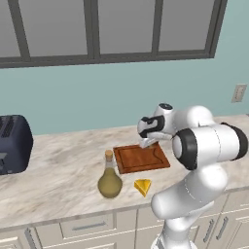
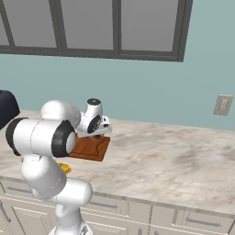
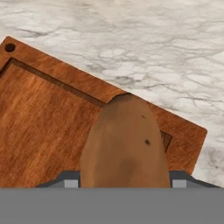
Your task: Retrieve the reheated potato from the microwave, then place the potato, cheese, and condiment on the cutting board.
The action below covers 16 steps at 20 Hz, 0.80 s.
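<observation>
From my right base camera the arm's elbow hides just the left part of the board (image 2: 92, 148); only a sliver of cheese (image 2: 65, 169) shows. Fingertips barely visible in hand view, cut off at the bottom. Pincer (image 1: 148, 143) clamped on the potato (image 3: 125, 144), held over the board's far corner, hand pointing down, elbow folded high in front. Bottle (image 1: 110, 178) stands on the worktop (image 1: 58, 170) just beside the board's near left corner; cheese (image 1: 143, 186) lies near the board's front edge. Toaster (image 1: 13, 143) well left of the board, cut by the frame.
</observation>
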### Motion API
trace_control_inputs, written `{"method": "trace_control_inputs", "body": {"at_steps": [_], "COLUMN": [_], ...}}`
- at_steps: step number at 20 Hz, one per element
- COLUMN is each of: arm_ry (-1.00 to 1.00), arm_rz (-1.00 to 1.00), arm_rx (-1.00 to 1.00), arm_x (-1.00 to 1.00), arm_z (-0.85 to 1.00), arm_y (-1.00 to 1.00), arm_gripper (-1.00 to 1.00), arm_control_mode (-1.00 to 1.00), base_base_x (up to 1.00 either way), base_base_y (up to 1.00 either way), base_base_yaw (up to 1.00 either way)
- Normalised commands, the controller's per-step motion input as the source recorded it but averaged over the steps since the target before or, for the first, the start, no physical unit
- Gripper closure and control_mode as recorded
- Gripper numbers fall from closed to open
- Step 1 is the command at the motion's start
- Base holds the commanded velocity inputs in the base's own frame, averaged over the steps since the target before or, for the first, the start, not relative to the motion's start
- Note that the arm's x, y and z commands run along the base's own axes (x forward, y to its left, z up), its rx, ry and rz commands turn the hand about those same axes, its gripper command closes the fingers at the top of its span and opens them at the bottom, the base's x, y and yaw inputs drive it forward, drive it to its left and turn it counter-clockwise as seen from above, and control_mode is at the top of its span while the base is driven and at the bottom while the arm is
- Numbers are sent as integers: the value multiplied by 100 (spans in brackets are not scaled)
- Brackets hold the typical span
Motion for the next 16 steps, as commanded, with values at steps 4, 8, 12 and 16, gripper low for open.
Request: {"method": "trace_control_inputs", "body": {"at_steps": [4,8,12,16], "arm_ry": [-1,-2,-1,0], "arm_rz": [9,5,1,0], "arm_rx": [-6,-2,-1,0], "arm_x": [0,-1,-5,-14], "arm_z": [-30,-23,-22,-28], "arm_y": [0,0,0,0], "arm_gripper": [100,100,100,100], "arm_control_mode": [-100,-100,-100,-100], "base_base_x": [0,0,0,0], "base_base_y": [0,0,0,0], "base_base_yaw": [0,0,0,0]}}
